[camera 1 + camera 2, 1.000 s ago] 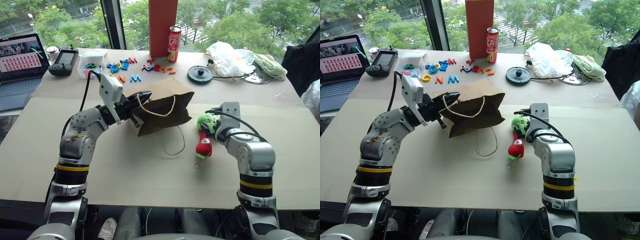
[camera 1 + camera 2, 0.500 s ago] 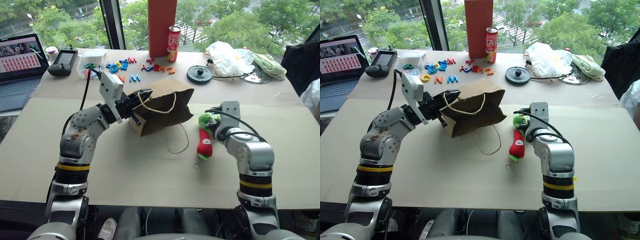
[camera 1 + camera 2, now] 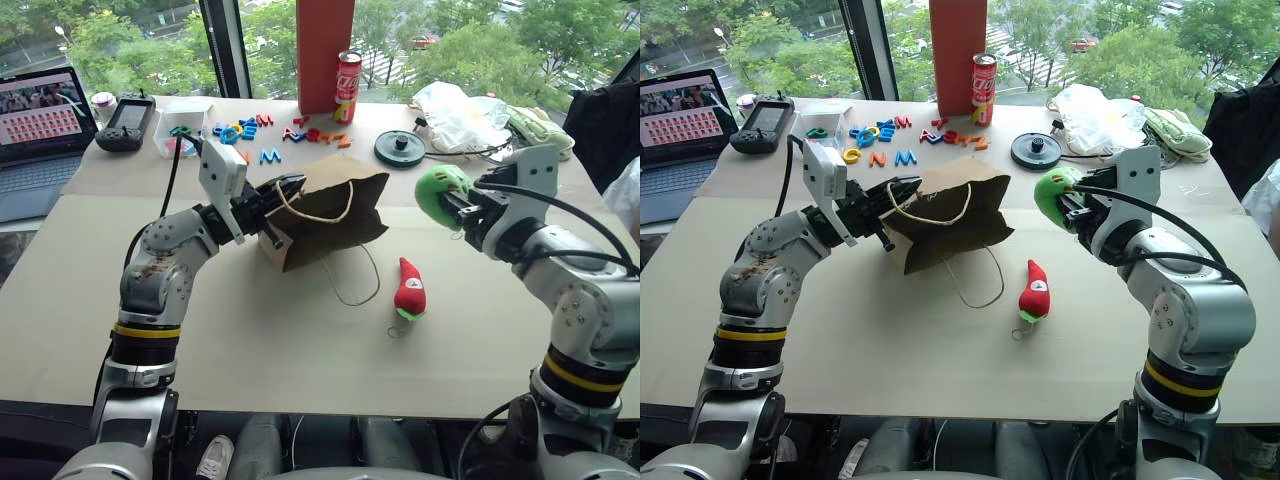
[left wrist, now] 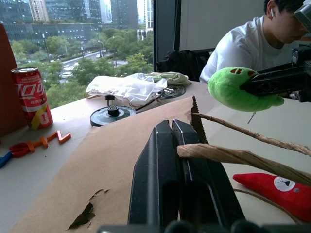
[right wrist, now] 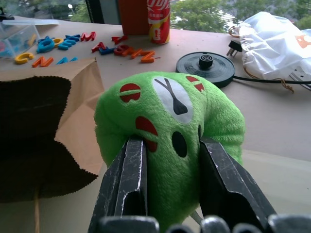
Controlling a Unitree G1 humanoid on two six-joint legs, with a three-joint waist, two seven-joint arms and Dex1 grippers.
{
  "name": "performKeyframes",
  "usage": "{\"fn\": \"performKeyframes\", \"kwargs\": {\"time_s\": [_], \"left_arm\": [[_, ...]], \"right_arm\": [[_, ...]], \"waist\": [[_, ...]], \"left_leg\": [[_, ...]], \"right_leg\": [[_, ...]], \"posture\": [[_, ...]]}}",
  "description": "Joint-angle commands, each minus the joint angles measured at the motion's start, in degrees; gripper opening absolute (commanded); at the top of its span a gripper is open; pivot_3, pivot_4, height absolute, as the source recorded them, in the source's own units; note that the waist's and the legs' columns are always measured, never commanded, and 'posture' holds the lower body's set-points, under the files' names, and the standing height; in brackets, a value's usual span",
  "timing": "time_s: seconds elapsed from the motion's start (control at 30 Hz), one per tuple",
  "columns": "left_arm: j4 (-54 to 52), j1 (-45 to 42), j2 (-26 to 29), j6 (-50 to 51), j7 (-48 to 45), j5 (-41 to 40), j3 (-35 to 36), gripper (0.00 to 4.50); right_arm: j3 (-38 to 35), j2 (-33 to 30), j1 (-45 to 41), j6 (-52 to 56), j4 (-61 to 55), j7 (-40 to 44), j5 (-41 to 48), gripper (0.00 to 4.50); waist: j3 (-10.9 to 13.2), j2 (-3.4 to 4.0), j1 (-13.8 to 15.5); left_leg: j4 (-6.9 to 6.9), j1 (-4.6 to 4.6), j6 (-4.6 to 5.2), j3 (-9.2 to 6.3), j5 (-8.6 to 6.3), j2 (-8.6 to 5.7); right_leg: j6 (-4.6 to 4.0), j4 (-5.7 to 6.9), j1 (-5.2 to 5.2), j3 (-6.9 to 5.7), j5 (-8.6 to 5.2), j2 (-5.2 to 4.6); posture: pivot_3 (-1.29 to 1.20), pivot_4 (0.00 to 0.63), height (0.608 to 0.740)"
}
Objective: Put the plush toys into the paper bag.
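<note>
Right gripper (image 5: 170,194) is clamped on the green toy (image 5: 170,126), fingers (image 5: 127,179) pressed into its sides. Arm is raised off the table (image 3: 300,340), forearm angled toward the robot's left, gripper roughly level, toy held in the air just right of the bag (image 3: 325,215) and about level with its top edge. Toy does not touch the bag.

Left gripper (image 4: 171,145) is pinched together on one of the bag's cord handles (image 4: 233,158). Left arm is bent at the elbow, forearm reaching forward and to the right, gripper near level. It holds the bag's mouth corner up; the bag lies tilted on its side, mouth facing right toward the green toy. The right wrist view looks into the dark open mouth. The second handle loop (image 3: 350,285) lies loose on the table in front of the bag.

Red toy (image 3: 408,292) lies on the table, in front of and to the right of the bag, apart from both grippers, key ring end toward the robot.
</note>
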Motion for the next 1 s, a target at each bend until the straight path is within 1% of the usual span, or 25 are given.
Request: {"fn": "performKeyframes", "kwargs": {"time_s": [0.03,0.13,0.27,0.37,0.47,0.57,0.63,0.7,0.77,0.83,0.93,1.0], "left_arm": [[-0.52,-1.56,-0.11,-0.23,-0.35,-0.68,0.82,0.00],[-0.55,-1.45,-0.12,-0.18,-0.49,-0.71,0.77,0.00],[-0.62,-1.41,-0.16,-0.11,-0.58,-0.76,0.76,0.00],[-0.65,-1.39,-0.20,-0.10,-0.72,-0.75,0.64,0.00],[-0.86,-1.34,-0.28,0.04,-0.86,-0.83,0.47,0.00],[-1.02,-1.31,-0.41,0.12,-1.03,-0.82,0.30,0.00],[-1.09,-1.40,-0.58,0.20,-1.31,-0.85,0.01,0.00],[-1.16,-1.43,-0.68,0.24,-1.42,-0.81,-0.10,0.00],[-1.20,-1.50,-0.74,0.29,-1.71,-0.82,-0.24,0.00],[-1.22,-1.58,-0.70,0.29,-2.10,-0.76,-0.41,0.00],[-1.27,-1.60,-0.63,0.29,-2.41,-0.62,-0.49,0.00],[-1.34,-1.53,-0.72,0.25,-2.45,-0.48,-0.59,0.00]], "right_arm": [[0.50,-2.72,0.19,4.46,-6.96,4.62,7.38,1.45],[3.56,-3.33,0.83,6.03,-9.53,5.41,10.22,1.45],[9.20,-1.65,-0.79,6.08,-9.84,3.75,10.74,1.45],[14.42,0.88,-4.03,4.99,-5.57,-0.05,7.54,1.45],[19.00,3.26,-8.29,2.93,1.62,-4.49,2.43,1.45],[21.86,5.16,-11.37,0.66,6.68,-6.48,-0.63,1.45],[22.55,9.54,-15.63,-2.47,14.09,-10.04,-4.04,1.45],[23.98,11.43,-17.84,-4.42,18.51,-11.38,-6.63,1.45],[24.30,14.67,-19.92,-7.70,24.01,-13.60,-9.17,1.45],[23.12,18.34,-21.98,-11.16,29.63,-17.44,-11.90,1.45],[20.52,21.62,-22.61,-13.22,31.75,-20.03,-13.06,1.45],[19.42,22.77,-22.36,-13.93,32.43,-21.16,-13.79,1.99]], "waist": [[0.00,0.00,0.07],[0.00,0.00,0.09],[0.00,0.00,0.02],[0.00,0.00,-0.11],[0.00,0.00,0.00],[0.00,0.00,0.18],[0.00,0.00,0.14],[0.00,0.00,-0.01],[0.00,0.00,-0.04],[0.00,0.00,-0.02],[0.00,0.00,-0.04],[0.00,0.01,0.14]], "left_leg": [[0.00,0.00,0.00,-0.02,0.00,0.00],[0.00,0.00,0.01,-0.03,0.00,0.01],[0.01,0.00,0.01,-0.04,0.00,0.00],[0.01,0.01,0.01,-0.04,0.00,-0.01],[0.03,0.01,0.01,-0.03,0.00,-0.02],[0.03,0.00,0.01,0.01,0.00,-0.04],[0.03,-0.06,0.01,-0.01,0.00,-0.03],[0.03,-0.10,0.00,0.02,0.00,-0.05],[0.02,-0.13,0.00,0.03,0.01,-0.03],[0.00,-0.14,0.00,0.05,0.01,-0.03],[-0.03,-0.19,-0.02,0.08,0.02,-0.02],[-0.03,-0.24,-0.02,0.07,0.02,-0.01]], "right_leg": [[0.00,-0.01,0.01,-0.01,0.00,-0.01],[0.00,-0.02,0.02,0.00,0.00,-0.03],[0.00,-0.01,0.02,0.01,0.00,-0.03],[0.00,0.00,0.01,0.01,0.00,-0.01],[0.00,0.02,0.01,0.00,0.00,-0.01],[0.00,0.00,0.00,-0.01,0.00,-0.02],[0.00,-0.02,-0.03,-0.06,0.00,-0.03],[0.00,0.01,-0.12,-0.02,0.00,-0.02],[0.00,0.05,-0.16,-0.04,0.00,-0.01],[-0.01,0.05,-0.19,-0.04,0.00,0.00],[-0.01,0.09,-0.26,-0.03,0.01,-0.01],[-0.01,0.17,-0.27,-0.05,0.01,-0.03]], "posture": [[0.00,0.150,0.739],[0.00,0.150,0.739],[0.00,0.150,0.739],[0.00,0.150,0.739],[0.00,0.150,0.739],[0.00,0.150,0.739],[0.00,0.150,0.739],[0.00,0.150,0.739],[0.00,0.150,0.739],[0.00,0.150,0.739],[0.00,0.150,0.739],[0.00,0.150,0.739]]}}
